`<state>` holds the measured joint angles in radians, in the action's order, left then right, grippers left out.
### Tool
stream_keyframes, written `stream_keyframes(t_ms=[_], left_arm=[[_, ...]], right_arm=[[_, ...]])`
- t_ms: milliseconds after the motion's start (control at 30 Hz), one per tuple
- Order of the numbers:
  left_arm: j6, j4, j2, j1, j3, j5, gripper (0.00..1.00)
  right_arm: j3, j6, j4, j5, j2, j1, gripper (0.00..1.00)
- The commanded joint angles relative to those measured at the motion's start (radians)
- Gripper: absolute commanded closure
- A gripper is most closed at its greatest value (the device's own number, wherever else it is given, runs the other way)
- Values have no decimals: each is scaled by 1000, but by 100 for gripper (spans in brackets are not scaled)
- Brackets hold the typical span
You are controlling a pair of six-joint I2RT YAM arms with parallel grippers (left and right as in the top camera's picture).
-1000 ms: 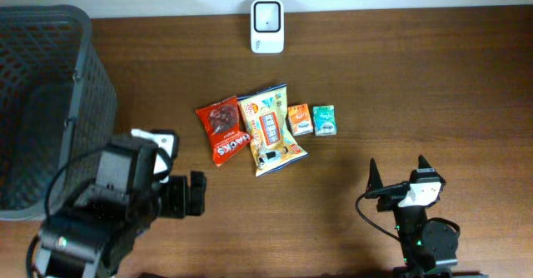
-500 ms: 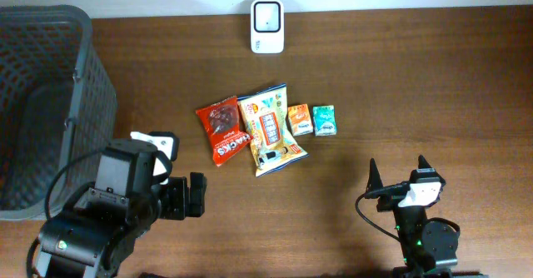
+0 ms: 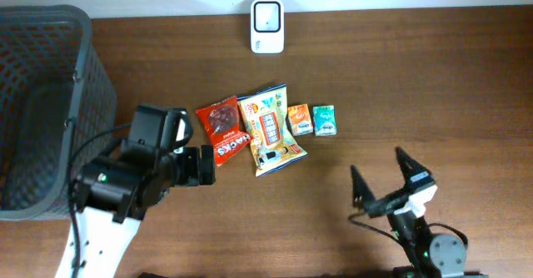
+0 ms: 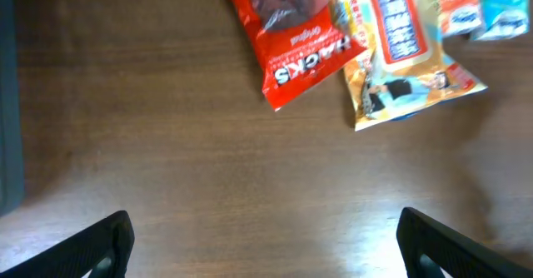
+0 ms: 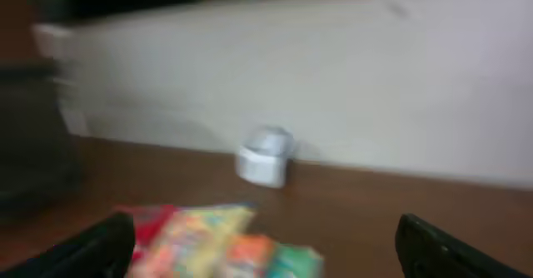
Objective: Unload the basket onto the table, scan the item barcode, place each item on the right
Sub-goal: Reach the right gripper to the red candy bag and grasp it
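Note:
Four snack items lie in a row mid-table: a red bag, a yellow bag, a small orange packet and a small teal packet. The white scanner stands at the table's far edge. My left gripper is open just left of and below the red bag, with only bare wood between its fingers in the left wrist view. My right gripper is open near the front right. It faces the blurred items and the scanner and holds nothing.
A dark mesh basket fills the left side of the table. A pale wall runs behind the scanner. Brown wooden tabletop surrounds the items.
My left arm has moved down and forward, bringing its gripper close to the red bag. The right gripper has turned to the left and shifted slightly.

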<state>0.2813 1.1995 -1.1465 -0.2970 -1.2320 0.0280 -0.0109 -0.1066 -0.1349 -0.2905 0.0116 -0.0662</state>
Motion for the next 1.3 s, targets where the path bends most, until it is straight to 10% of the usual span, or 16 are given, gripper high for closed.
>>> stream_keyframes(t_ms=[0, 100, 367, 600, 733, 967, 1267], left_arm=[[10, 0, -45, 1, 4, 13, 1], [10, -8, -60, 4, 3, 21, 1], [126, -10, 158, 215, -2, 18, 1], [126, 36, 288, 261, -2, 19, 1], [126, 54, 288, 261, -2, 19, 1], [126, 55, 288, 261, -2, 19, 1], [126, 55, 288, 261, -2, 19, 1]], right_arm=[[2, -72, -206, -306, -8, -6, 1], [-117, -66, -184, -302, 5, -5, 1], [-792, 188, 631, -342, 505, -6, 2], [-891, 24, 551, -880, 880, -6, 2], [-893, -161, 545, -695, 915, -6, 1], [-1205, -137, 1155, -175, 1102, -6, 1], [-1266, -138, 956, -372, 1312, -108, 1]])
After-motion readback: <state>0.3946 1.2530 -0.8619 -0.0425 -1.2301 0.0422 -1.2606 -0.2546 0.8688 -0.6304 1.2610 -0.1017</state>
